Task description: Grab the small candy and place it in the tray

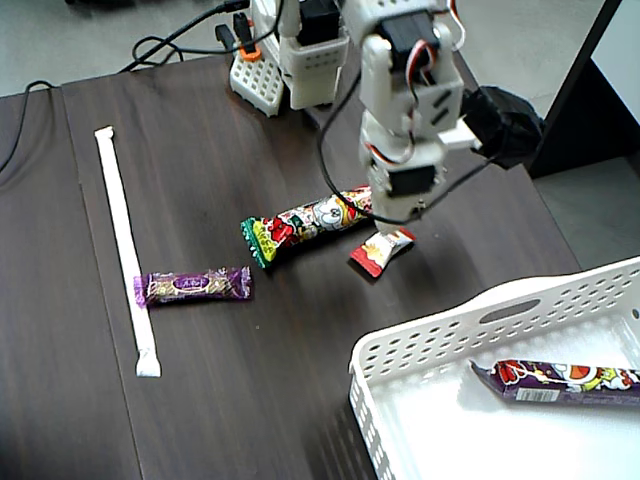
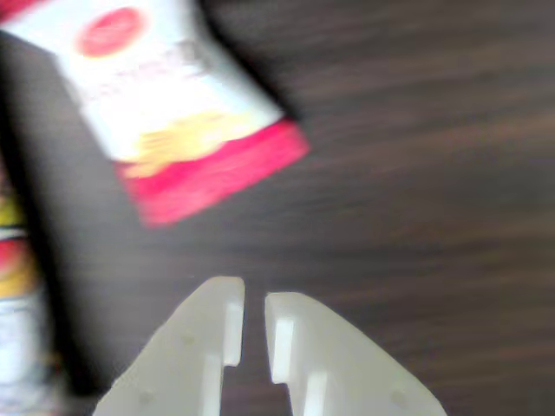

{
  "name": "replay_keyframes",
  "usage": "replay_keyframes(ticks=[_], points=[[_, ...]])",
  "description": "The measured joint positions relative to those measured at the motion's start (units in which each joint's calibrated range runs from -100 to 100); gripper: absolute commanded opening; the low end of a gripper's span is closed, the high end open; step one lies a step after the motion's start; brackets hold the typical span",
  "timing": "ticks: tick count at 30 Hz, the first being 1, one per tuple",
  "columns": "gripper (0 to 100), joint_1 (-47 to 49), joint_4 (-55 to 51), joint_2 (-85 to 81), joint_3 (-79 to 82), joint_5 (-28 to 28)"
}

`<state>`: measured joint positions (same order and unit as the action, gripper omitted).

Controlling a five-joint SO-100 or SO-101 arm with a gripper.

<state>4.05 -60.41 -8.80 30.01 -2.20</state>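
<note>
The small candy (image 1: pixel 382 250) is a red-and-white wrapped sweet lying on the dark table just below the arm. In the wrist view the small candy (image 2: pixel 165 121) fills the upper left, blurred. My gripper (image 2: pixel 254 290) hovers a short way from it, its two white fingers nearly touching and holding nothing. In the fixed view the arm's wrist (image 1: pixel 405 175) hangs right over the candy and hides the fingertips. The tray (image 1: pixel 450 325), a white perforated basket, takes up the lower right corner, apart from the candy.
A long cartoon-printed stick (image 1: pixel 305 225) lies just left of the candy, also at the wrist view's left edge (image 2: pixel 17 286). A purple bar (image 1: pixel 192 286) and a long white strip (image 1: pixel 125 250) lie further left. A purple printed stick (image 1: pixel 560 382) lies in the tray.
</note>
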Motion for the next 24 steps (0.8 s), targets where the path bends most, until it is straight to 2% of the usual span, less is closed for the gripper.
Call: replay_keyframes(ticks=[4,7,9,15,24], points=[[2,0.6,0.34,2.17,-3.11,7.57],[2,1.05,0.26,2.75,-3.38,10.74],[4,1.12,0.09,3.25,-3.38,11.55],[20,1.05,-5.03,7.09,-3.47,14.31],[22,2.4,-8.11,11.68,-3.47,14.47]])
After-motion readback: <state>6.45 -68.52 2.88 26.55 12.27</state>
